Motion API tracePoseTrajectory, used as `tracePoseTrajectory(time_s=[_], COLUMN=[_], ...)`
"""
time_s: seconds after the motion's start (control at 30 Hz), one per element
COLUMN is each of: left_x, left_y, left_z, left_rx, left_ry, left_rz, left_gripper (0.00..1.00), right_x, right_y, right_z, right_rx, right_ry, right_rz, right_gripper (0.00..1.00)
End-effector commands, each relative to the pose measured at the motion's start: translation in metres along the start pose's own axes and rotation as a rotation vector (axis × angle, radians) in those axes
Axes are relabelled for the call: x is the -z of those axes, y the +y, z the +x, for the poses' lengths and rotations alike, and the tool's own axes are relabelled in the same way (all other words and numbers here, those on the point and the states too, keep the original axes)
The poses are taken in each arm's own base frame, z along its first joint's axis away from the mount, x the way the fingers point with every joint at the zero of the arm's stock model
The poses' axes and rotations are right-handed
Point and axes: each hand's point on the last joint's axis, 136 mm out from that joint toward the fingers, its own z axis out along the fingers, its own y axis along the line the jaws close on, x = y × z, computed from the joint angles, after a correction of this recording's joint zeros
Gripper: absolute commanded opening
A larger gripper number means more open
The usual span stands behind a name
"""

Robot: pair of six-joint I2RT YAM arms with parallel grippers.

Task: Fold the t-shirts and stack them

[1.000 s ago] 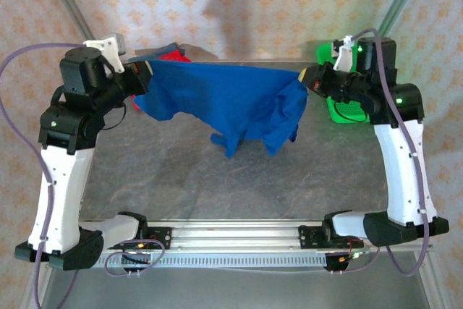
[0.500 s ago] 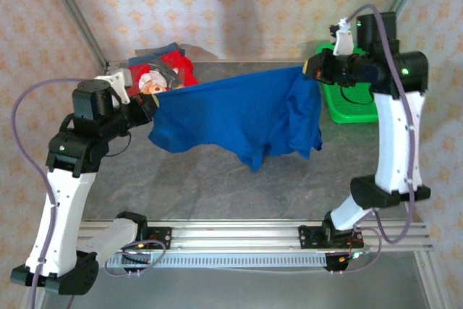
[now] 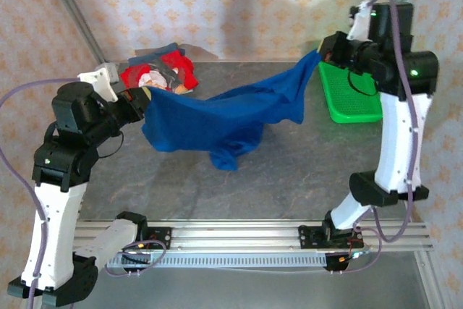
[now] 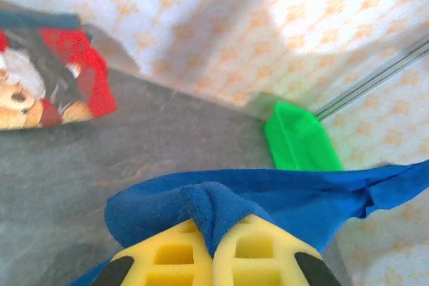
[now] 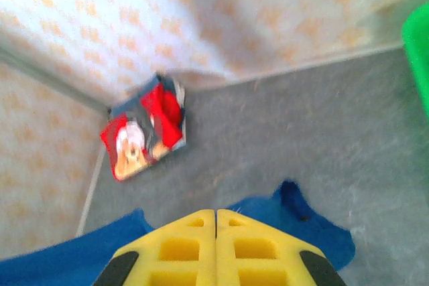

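Now, above the grey surface [image 3: 311, 168], we hold the royal-blue t-shirt [image 3: 217, 117] stretched and sagging in the air, left pincer [image 3: 142, 99] and right pincer [image 3: 323, 54] each clenched on an edge, so we judge spreading is in hand and lowering it flat comes next.

Blue shirt [image 3: 224, 117] bars the middle; near table [image 3: 311, 171] open.
The shirt hangs stretched from the left gripper [image 3: 147, 97] to the right gripper [image 3: 320, 56], both clamped on it, and droops lowest left of centre. Bare tabletop lies free between it and the rail [image 3: 231, 240]. At the back, the folded pile [image 3: 155, 76] blocks the left corner and the basket [image 3: 351, 95] the right edge.
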Motion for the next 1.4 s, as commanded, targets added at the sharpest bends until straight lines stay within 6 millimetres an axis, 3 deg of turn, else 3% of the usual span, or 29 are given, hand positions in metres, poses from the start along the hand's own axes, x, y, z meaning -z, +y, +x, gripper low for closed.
tracePoseTrajectory(time_s=[0.0,0.07,0.17,0.23,0.4,0.63,0.83,1.0,1.1,1.37], left_x=[0.024,0.023,0.013,0.013,0.019,0.036,0.057,0.064,0.064,0.04], left_y=[-0.036,-0.041,-0.045,-0.053,-0.077,-0.131,-0.173,-0.186,-0.194,-0.184], left_z=[-0.035,-0.036,-0.03,-0.032,-0.043,-0.063,-0.078,-0.084,-0.083,-0.051], left_rx=[-0.035,-0.038,-0.039,-0.025,-0.06,-0.16,-0.204,-0.201,-0.185,-0.103], left_ry=[-0.13,-0.125,-0.085,-0.088,-0.109,-0.16,-0.2,-0.213,-0.205,-0.116], left_rz=[0.13,0.144,0.167,0.202,0.27,0.431,0.578,0.624,0.663,0.659], left_gripper=[0.0,0.0,0.0,0.0,0.0,0.0,0.0,0.0,0.0,0.0], right_x=[0.045,0.039,0.014,0.014,0.051,0.097,0.146,0.17,0.179,0.165], right_y=[-0.001,0.01,0.0,-0.007,-0.014,-0.022,-0.022,-0.021,-0.022,-0.028], right_z=[-0.041,-0.035,-0.015,-0.019,-0.06,-0.109,-0.135,-0.147,-0.153,-0.161], right_rx=[-0.039,-0.042,-0.084,-0.086,-0.147,-0.292,-0.349,-0.35,-0.351,-0.374], right_ry=[-0.244,-0.206,-0.092,-0.127,-0.339,-0.61,-0.816,-0.918,-0.962,-0.953], right_rz=[0.016,-0.077,-0.063,-0.024,-0.028,-0.088,-0.124,-0.118,-0.11,-0.118], right_gripper=[0.0,0.0,0.0,0.0,0.0,0.0,0.0,0.0,0.0,0.0])
